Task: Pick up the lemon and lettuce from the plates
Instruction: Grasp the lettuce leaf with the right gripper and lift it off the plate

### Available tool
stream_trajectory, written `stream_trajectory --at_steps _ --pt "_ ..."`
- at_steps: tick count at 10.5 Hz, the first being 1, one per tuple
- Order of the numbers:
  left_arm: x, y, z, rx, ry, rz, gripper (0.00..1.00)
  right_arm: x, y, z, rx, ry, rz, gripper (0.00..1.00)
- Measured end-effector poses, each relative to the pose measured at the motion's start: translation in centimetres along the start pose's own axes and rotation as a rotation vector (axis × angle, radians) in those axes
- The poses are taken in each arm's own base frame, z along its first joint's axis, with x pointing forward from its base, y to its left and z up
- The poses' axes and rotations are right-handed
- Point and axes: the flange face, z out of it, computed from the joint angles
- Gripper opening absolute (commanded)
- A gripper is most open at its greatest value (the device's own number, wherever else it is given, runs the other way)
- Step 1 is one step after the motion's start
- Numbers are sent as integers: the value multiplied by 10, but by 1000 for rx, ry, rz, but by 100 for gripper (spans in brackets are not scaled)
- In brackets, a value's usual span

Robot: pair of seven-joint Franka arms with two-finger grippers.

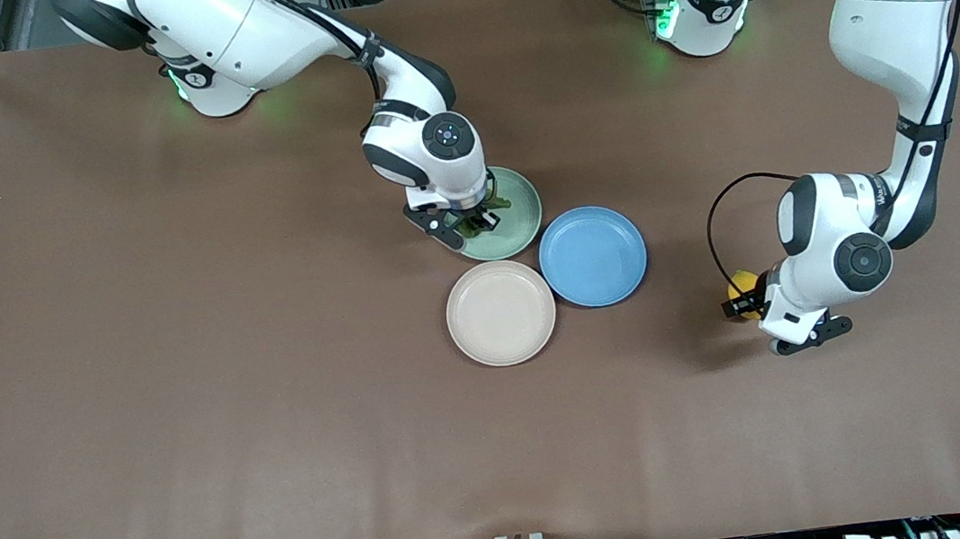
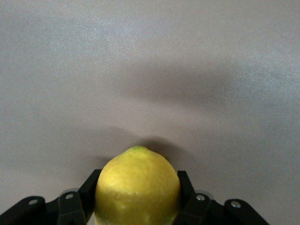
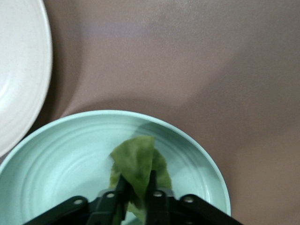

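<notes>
My left gripper (image 1: 747, 297) is shut on the yellow lemon (image 1: 742, 283), just above the bare table toward the left arm's end. In the left wrist view the lemon (image 2: 137, 185) fills the space between the black fingers (image 2: 187, 190). My right gripper (image 1: 479, 220) is over the mint green plate (image 1: 520, 211) and is closing on the green lettuce (image 1: 493, 210). In the right wrist view the folded lettuce (image 3: 137, 165) is between the closing fingers (image 3: 153, 187) over the mint plate (image 3: 56, 154). The beige-pink plate (image 1: 500, 312) is empty, nearer the front camera.
An empty blue plate (image 1: 592, 256) lies beside the mint and beige-pink plates, toward the left arm's end. The beige-pink plate's rim (image 3: 23, 70) also shows in the right wrist view. Brown table surface lies all around.
</notes>
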Motion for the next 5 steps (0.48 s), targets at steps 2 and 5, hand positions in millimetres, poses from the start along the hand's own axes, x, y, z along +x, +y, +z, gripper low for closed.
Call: stream_trajectory --at_steps 2,5 --pt "1 -2 1 1 -1 -1 0 4 -1 -2 3 -3 18 0" --pt "7 -18 1 14 4 -7 0 16 -9 -16 26 -19 54 0"
